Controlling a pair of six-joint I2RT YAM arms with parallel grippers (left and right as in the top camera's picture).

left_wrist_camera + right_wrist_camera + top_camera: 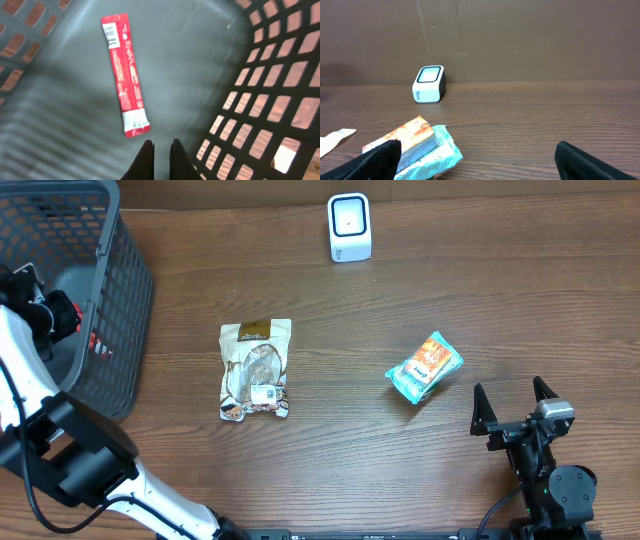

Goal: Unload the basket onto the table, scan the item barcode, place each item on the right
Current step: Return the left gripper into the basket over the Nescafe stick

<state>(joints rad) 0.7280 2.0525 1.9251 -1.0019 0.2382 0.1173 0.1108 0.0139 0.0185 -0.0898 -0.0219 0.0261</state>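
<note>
Reaching for the crinkled teal-and-orange snack packet (425, 367) falls to my right pincer (508, 388), I judge: wide open and empty, it sits just in front and right of the packet, whose long axis slants across the worktop (330, 470). My left pincer (161, 142), closed on nothing, hangs inside the grey mesh basket (125, 330) over a red stick sachet (125, 75).

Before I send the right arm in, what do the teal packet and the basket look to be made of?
The teal packet looks like thin, flexible plastic film, slightly glossy: its printed wrap is creased, with a flat sealed edge. The basket looks like rigid moulded plastic, matte dark grey, going by its even grid of square openings.
</note>
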